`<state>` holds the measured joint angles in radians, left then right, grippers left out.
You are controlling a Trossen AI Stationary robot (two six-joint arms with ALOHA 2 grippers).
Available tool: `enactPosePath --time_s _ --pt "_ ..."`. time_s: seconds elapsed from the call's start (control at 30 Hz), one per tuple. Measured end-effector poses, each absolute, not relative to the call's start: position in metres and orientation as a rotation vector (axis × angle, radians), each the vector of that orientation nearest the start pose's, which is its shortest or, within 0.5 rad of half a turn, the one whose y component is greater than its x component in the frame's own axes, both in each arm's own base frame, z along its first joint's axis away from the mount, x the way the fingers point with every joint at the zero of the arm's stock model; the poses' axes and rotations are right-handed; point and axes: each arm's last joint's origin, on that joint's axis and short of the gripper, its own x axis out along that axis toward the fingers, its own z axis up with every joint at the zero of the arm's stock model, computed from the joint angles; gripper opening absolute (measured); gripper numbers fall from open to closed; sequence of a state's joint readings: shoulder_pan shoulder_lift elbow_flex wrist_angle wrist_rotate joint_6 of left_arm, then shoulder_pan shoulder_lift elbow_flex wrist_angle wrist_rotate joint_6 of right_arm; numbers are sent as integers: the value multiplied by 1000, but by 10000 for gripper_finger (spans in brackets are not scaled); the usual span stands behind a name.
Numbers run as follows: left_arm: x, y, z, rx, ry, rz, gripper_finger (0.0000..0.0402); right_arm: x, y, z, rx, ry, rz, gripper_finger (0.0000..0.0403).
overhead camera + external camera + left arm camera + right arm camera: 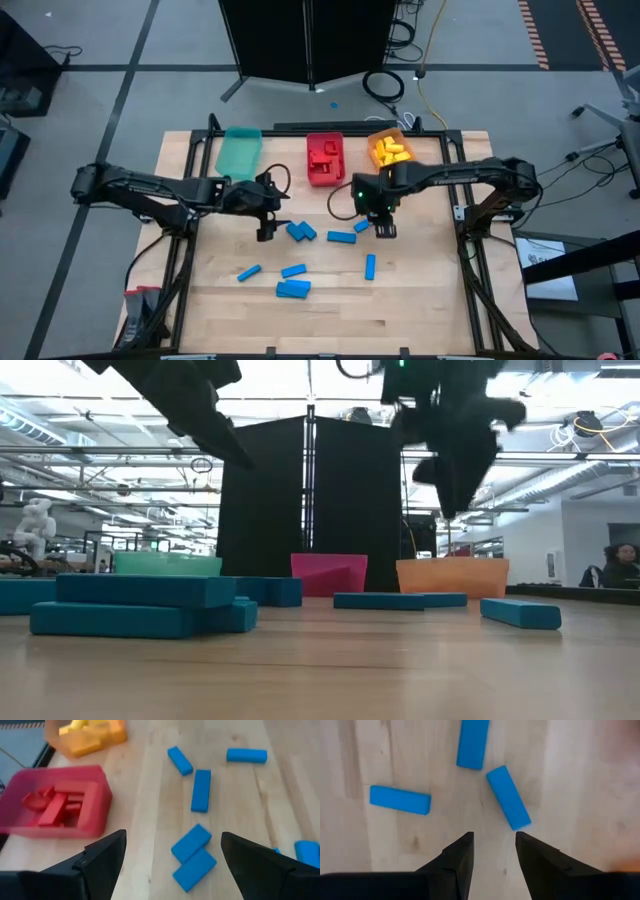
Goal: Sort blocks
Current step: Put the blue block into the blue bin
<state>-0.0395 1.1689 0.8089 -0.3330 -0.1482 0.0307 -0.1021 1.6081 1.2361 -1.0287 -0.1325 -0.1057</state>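
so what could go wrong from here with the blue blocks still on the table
1. Two small blue rectangular blocks lie touching each other below the open left gripper; closing there may catch both or push one aside.
2. The right gripper hangs empty, its fingers partly apart, just short of a slanted blue block; a straight descent could clip its end and spin it away.
3. The teal plastic bin looks empty and sits beside the red plastic bin, so a careless drop could land in the wrong bin.

Smooth matt blue blocks [399, 800] on pale, grained wooden table [580, 780].
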Motion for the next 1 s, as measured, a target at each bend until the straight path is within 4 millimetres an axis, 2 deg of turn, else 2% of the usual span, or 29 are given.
enactPosePath --time_s 0.13,0.33,0.53,0.63,0.87,1.0 --pt "239 -5 255 101 700 114 331 296 -27 210 49 1324 110 144" --pt "239 -4 253 65 713 140 331 309 -27 195 12 1193 116 144" --pt "238 -4 251 49 737 158 331 312 -24 177 -39 1279 158 149" --pt "236 -4 249 45 763 167 331 311 -22 177 -113 1296 181 171" --pt "236 -3 249 49 764 178 331 311 -20 177 -216 1311 149 259" --pt "236 -3 249 52 763 184 331 311 -20 177 -244 1315 166 281"
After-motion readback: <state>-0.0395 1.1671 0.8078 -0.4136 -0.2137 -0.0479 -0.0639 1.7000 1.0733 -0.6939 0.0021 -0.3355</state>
